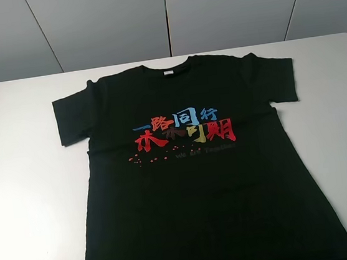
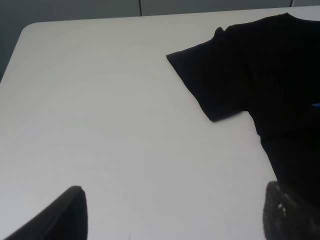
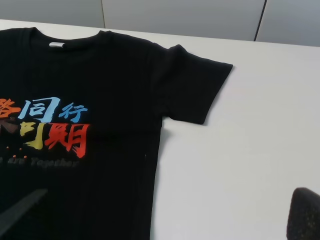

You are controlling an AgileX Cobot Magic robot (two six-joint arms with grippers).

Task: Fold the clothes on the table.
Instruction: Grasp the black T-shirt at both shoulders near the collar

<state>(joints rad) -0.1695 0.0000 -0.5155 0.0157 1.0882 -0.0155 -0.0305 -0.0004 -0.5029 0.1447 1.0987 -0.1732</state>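
Note:
The black T-shirt (image 1: pixel 191 178) lies flat and face up on the white table (image 1: pixel 25 203), collar at the far side, both sleeves spread. Its red, blue and yellow characters (image 1: pixel 183 130) show on the chest. In the left wrist view my left gripper (image 2: pixel 174 190) is open and empty above bare table, one fingertip (image 2: pixel 287 212) at the shirt's side edge (image 2: pixel 280 90). In the right wrist view my right gripper (image 3: pixel 172 192) is open and empty, straddling the shirt's other side edge (image 3: pixel 125 100); one finger (image 3: pixel 22 212) is over the cloth and one over the table.
Grey wall panels (image 1: pixel 166 14) stand behind the table's far edge. Bare white tabletop lies on both sides of the shirt (image 1: pixel 345 148). The table's rounded far-left corner (image 2: pixel 30 27) shows in the left wrist view.

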